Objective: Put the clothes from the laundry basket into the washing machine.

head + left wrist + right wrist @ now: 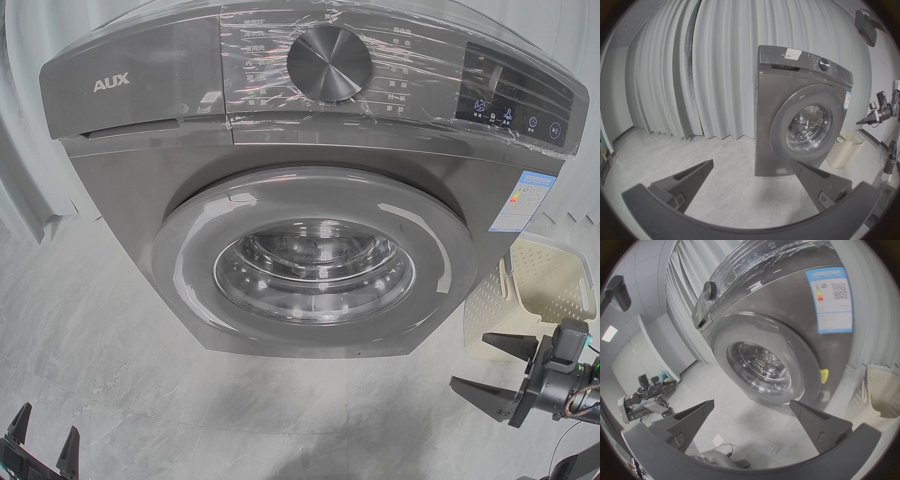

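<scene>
A grey front-loading washing machine [312, 187] stands before me with its round glass door [314, 269] closed; it also appears in the left wrist view [800, 112] and the right wrist view [768, 333]. A cream perforated laundry basket [537, 294] sits on the floor to its right [847, 151] [881, 393]; the part of its inside I can see holds no clothes. My right gripper [490, 365] hangs open in front of the basket, nothing between its fingers [751, 415]. My left gripper [44, 431] is low at the left, open and holding nothing [751, 175].
Pale grey curtains [703, 78] hang behind and to the left of the machine. The marbled grey floor [94, 337] spreads open in front of the machine. A cable [725, 449] lies on the floor below my right gripper.
</scene>
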Available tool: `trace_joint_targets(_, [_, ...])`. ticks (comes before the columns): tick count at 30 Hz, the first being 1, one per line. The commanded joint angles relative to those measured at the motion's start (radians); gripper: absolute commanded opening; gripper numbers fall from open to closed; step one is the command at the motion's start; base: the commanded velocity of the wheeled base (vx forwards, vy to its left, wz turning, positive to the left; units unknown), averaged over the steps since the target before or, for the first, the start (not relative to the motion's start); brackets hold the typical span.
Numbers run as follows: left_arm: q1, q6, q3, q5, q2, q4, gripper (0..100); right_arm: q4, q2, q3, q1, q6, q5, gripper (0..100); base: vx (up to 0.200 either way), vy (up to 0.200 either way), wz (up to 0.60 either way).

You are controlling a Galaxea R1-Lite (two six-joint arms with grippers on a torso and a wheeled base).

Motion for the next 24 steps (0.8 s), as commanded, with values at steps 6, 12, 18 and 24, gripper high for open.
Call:
trace_joint_targets(6, [0.001,-0.001,0.018,0.0,-0.012,0.0,100,0.037,-0.291,0.135,-0.141,-0.005,-0.002,100,0.0,0.0,0.0])
trace_joint_targets(12, [0.001,-0.003,0.018,0.0,-0.012,0.0,100,0.136,-0.45,0.137,-0.331,-0.052,0.006,100,0.0,0.0,0.0])
trace_joint_targets(18, [0.001,-0.007,0.018,-0.013,-0.012,0.0,100,0.247,-0.603,0.129,-0.446,-0.069,0.009,100,0.0,0.0,0.0])
trace_joint_targets(24, [0.001,-0.007,0.018,-0.013,-0.012,-0.001,100,0.314,-0.706,0.137,-0.521,-0.069,0.009,100,0.0,0.0,0.0])
